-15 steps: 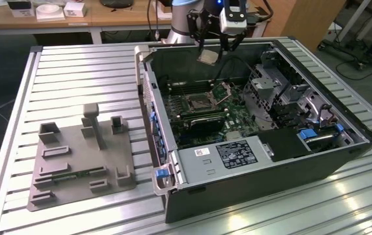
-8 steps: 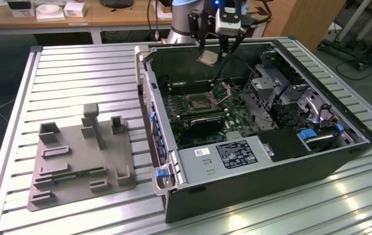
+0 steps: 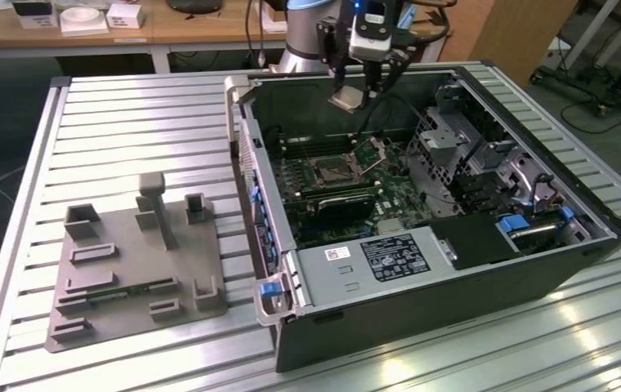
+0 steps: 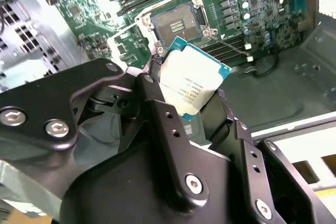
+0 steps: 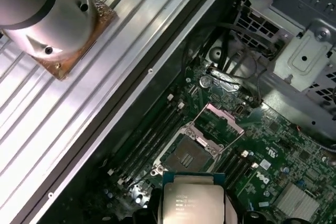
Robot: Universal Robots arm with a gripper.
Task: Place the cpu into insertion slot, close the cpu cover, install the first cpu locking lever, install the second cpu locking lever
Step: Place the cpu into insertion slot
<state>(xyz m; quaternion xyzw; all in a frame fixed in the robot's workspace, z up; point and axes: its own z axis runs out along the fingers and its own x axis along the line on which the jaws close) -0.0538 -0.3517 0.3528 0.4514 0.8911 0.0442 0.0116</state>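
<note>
Exterior view: a robot arm's gripper (image 3: pixel 352 91) hangs over an open computer case (image 3: pixel 431 302) that lies on its side on a slatted metal table (image 3: pixel 125 122). The jaws are fairly wide open and pinch the cpu (image 3: pixel 348 100), a small flat square chip with a pale metal top, held tilted in the air well above the green motherboard (image 3: pixel 398 196). Below it, the insertion slot (image 3: pixel 327 170) sits bare, a dark square socket with a silvery rim. The cpu cover (image 3: pixel 376 151) stands swung up just beside the slot, leaving it exposed. In the second wrist view, two black fingers (image 4: pixel 163 119) press on opposite edges of the chip, and its top face and green border show between them. The chip looks light, thin and rigid, so it should need little force. Its smooth metal top and narrow edges probably give a slippery grip, so holding it by two opposite sides seems right. The underside and the socket's contacts are likely fragile and best left untouched. A grey parts fixture (image 3: pixel 125 269) rests on the table at the exterior view's left.
</note>
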